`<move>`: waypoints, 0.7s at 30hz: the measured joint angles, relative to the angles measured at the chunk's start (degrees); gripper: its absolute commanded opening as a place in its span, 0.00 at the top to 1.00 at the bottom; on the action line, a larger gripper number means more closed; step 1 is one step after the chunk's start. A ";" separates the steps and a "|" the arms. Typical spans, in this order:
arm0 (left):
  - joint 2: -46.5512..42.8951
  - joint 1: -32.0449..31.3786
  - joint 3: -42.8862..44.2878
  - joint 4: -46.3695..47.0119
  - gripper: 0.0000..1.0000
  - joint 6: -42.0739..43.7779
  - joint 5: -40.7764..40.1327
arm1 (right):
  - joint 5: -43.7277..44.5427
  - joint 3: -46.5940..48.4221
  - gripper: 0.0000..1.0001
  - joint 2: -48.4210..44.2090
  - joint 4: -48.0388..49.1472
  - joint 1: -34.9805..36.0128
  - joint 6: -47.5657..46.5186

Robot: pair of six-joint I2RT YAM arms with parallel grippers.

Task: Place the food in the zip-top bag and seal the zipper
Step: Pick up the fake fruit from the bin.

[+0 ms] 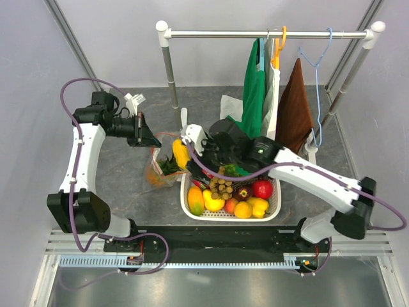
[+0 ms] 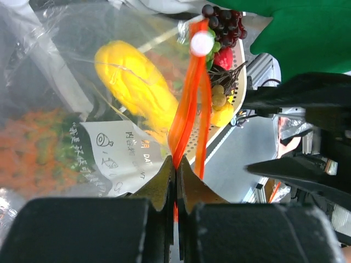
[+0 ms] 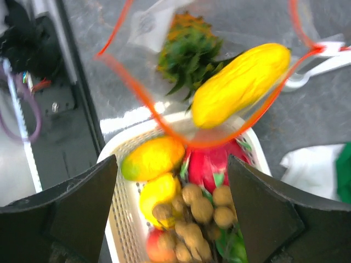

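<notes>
Right wrist view: pineapple (image 3: 189, 46) and a long yellow fruit (image 3: 239, 82) are bagged; the unsealed zipper (image 2: 185, 109) is clamped by the left tool (image 2: 175, 175), the right tool (image 3: 171, 161) spread empty.

Overhead rear view, 2 wrist close-ups, bag (image 1: 161, 167) shared

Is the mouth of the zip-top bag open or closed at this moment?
Open. In the right wrist view the zipper forms a wide loop around a yellow fruit; the left claw pinches one end.

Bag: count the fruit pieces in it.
2: a pineapple lying deep in the bag, and a yellow fruit near its mouth. More could be hidden.
</notes>
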 measured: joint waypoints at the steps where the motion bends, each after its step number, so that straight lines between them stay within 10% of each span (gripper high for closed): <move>1: -0.13 0.00 0.17 -0.09 0.98 0.02 0.02 | -0.98 0.00 0.12 -1.75 -1.66 0.00 -2.36; 15: -0.31 0.11 -2.84 -0.96 0.98 0.07 -0.42 | -7.13 -24.13 0.09 -31.10 -25.94 -0.15 -41.48; 21: -0.31 0.11 -2.84 -0.96 0.98 0.04 -0.42 | -12.57 -23.76 0.10 -27.76 -28.35 0.07 -57.90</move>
